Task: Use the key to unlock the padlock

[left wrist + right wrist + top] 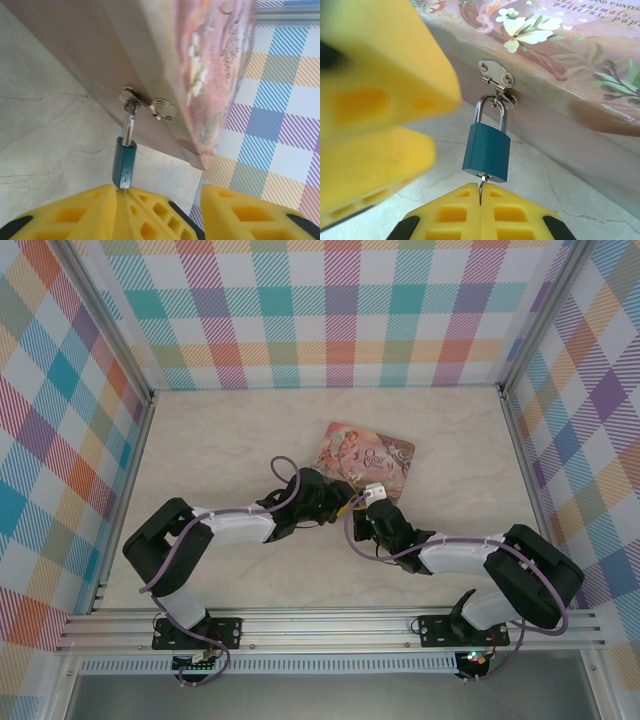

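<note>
The teal padlock (486,152) hangs by its silvery shackle (492,107) from the hasp (495,80) on the front of the pink tin (560,45). My right gripper (481,194) is shut on the small metal key (481,184), whose tip sits in the keyhole at the padlock's underside. In the left wrist view the padlock (124,162) is edge on, just above my left gripper (157,189). That gripper is open, and the right gripper's yellow tip (150,215) lies between its fingers. From above, both grippers (335,505) (366,508) meet at the tin's near edge.
The pink illustrated tin (365,455) lies flat on the pale marbled table (230,440), a little right of centre. Checked walls (340,310) close off the back and both sides. The left gripper's blurred yellow fingers (380,65) crowd the padlock's left side.
</note>
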You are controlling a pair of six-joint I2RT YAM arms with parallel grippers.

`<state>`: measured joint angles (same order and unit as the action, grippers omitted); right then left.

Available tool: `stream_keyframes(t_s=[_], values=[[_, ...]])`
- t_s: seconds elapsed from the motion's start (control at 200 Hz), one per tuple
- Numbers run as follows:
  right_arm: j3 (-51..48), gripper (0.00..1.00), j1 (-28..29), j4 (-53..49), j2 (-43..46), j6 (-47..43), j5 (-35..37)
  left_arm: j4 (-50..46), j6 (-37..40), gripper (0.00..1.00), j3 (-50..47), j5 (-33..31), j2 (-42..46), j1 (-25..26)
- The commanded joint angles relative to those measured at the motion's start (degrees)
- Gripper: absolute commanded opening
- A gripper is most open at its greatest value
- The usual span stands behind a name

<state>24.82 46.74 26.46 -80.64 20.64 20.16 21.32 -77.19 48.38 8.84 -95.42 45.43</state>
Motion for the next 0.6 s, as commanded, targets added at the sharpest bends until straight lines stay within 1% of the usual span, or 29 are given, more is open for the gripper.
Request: stream_keyframes(t_s=[0.0,0.21,0.325,0.395,0.435,0.49,0.595], values=[[-1.35,0.00,-0.84,1.48,-0.40,2.53,-1.12,-5.94,3.41,0.51,0.29,-1.99,4.41,-1.16],[-3.31,0.00,-2.89,4.51,1.22,6.79,-5.02,-17.59,9.82,0.61,-0.08,-6.97,13.09,-4.71],[-4.59,0.00,-4.14,5.85,2.26,9.63,-7.23,-26.32,17.25,0.68,2.51,-10.44,17.11,-7.58],[-4.99,0.00,-4.87,6.26,2.83,11.59,-8.55,-33.35,22.62,0.72,5.87,-13.09,17.83,-9.36],[-5.26,0.00,-5.39,6.41,3.18,12.80,-9.28,-35.84,25.33,0.74,7.45,-13.94,17.82,-10.43],[-5.56,0.00,-5.93,6.59,3.68,14.46,-10.14,-39.21,27.74,0.75,9.30,-13.95,17.58,-12.20],[-5.92,0.00,-6.87,6.30,4.60,17.04,-11.46,-39.98,31.31,0.78,11.84,-12.03,16.67,-15.60]])
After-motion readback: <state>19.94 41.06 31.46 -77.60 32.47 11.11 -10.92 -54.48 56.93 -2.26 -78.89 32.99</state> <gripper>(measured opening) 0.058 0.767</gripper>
